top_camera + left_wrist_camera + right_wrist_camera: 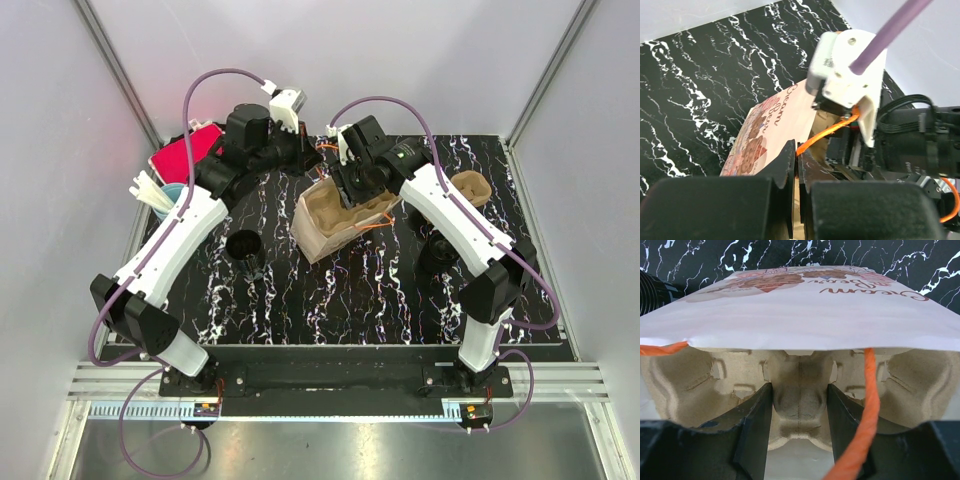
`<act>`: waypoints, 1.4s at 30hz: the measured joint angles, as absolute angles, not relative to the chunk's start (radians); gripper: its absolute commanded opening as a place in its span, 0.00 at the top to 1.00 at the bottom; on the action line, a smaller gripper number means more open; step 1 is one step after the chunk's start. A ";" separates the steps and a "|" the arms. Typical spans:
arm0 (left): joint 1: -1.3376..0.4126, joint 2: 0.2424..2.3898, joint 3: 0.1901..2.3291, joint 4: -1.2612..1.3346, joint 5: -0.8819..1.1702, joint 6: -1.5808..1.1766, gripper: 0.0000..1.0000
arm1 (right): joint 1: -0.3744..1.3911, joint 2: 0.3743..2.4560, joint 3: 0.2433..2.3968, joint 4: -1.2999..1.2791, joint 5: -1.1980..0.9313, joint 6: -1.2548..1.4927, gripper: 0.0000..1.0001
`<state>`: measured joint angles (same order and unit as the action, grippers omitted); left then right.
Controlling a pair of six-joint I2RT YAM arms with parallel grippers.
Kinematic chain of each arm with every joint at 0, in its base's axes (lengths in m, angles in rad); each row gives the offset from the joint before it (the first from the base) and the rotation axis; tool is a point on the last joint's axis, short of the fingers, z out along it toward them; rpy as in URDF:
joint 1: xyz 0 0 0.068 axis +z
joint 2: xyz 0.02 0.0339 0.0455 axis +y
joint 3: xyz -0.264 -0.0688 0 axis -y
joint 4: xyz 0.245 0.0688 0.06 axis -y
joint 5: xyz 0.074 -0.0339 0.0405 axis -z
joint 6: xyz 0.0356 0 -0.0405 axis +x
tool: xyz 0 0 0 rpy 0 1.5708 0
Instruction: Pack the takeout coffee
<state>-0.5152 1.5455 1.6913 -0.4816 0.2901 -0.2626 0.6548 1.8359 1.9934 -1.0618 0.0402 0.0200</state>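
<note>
A printed paper bag [330, 225] stands upright mid-table, mouth up. My left gripper [308, 163] is shut on the bag's orange handle [827, 134], holding the mouth open; in the left wrist view the gripper [797, 161] pinches the orange handle. My right gripper [352, 190] is at the mouth, opening around the centre ridge of a pulp cup carrier [800, 390] that sits partly inside the bag [800, 305]. A black coffee cup [245, 248] stands left of the bag.
A second pulp carrier [472, 185] lies at back right. Another dark cup [440, 246] stands under my right arm. A red container [183, 157] and a blue cup with white sticks [163, 196] are at back left. White walls enclose the table.
</note>
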 measured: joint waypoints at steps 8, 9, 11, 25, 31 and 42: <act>-0.499 1.546 1.673 -0.477 0.279 -0.273 1.00 | 0.655 1.849 1.993 -1.037 0.029 0.019 0.46; -0.495 1.546 1.672 -0.477 0.279 -0.275 1.00 | 0.655 1.853 1.993 -1.034 0.026 0.019 0.46; -0.490 1.546 1.671 -0.476 0.279 -0.280 1.00 | 0.655 1.863 1.993 -1.028 0.025 0.018 0.44; -0.468 1.546 1.666 -0.476 0.280 -0.290 1.00 | 0.655 1.884 1.996 -1.016 0.025 0.003 0.33; -0.466 1.546 1.659 -0.472 0.279 -0.289 1.00 | 0.655 1.884 2.093 -1.031 0.025 -0.051 0.27; -0.443 1.546 1.644 -0.469 0.279 -0.287 0.93 | 0.655 1.818 2.342 -1.039 -0.013 -0.129 0.18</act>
